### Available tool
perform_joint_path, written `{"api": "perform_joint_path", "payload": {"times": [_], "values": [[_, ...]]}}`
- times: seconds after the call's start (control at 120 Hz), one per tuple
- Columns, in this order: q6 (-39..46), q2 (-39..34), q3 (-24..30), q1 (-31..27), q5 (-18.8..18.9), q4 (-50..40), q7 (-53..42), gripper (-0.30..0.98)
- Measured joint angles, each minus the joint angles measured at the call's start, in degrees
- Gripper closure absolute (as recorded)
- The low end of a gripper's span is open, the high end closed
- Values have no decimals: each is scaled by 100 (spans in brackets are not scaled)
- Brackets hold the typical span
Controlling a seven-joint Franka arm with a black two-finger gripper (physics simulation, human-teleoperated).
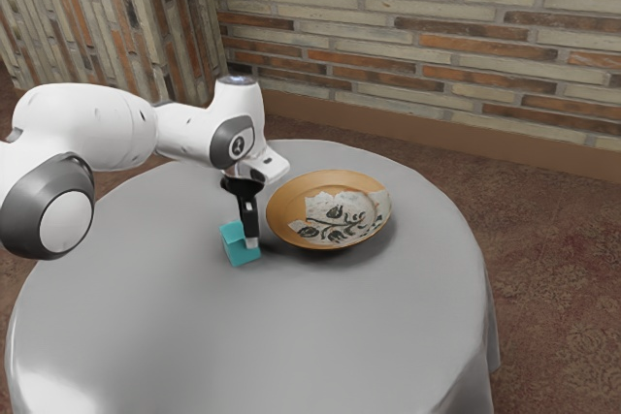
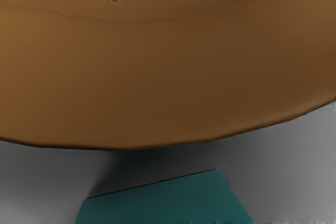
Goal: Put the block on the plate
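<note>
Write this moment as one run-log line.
block: beside plate, gap between | arm: reached down at block | placement on plate: not done

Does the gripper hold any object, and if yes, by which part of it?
It cannot be told: the gripper is down at the teal block, but no grip can be confirmed.

Round table (image 1: 369, 317), smooth grey cloth, glossy, folds hanging at the rim on the exterior view's right. On it: broad plate (image 1: 287, 210), orange-brown, pale patch with dark leafy sprig; teal block (image 1: 240, 256) just beside it, strip of grey cloth between, shadowed.
</note>
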State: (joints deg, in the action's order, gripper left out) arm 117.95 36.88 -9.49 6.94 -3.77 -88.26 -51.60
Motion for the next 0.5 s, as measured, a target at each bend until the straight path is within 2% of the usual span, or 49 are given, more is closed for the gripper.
{"api": "perform_joint_path", "payload": {"times": [0.317,0.5], "values": [[6,-30,-9,-16,-32,-171,-107,0],[36,3,-9,-17,-39,-176,-144,11]]}}
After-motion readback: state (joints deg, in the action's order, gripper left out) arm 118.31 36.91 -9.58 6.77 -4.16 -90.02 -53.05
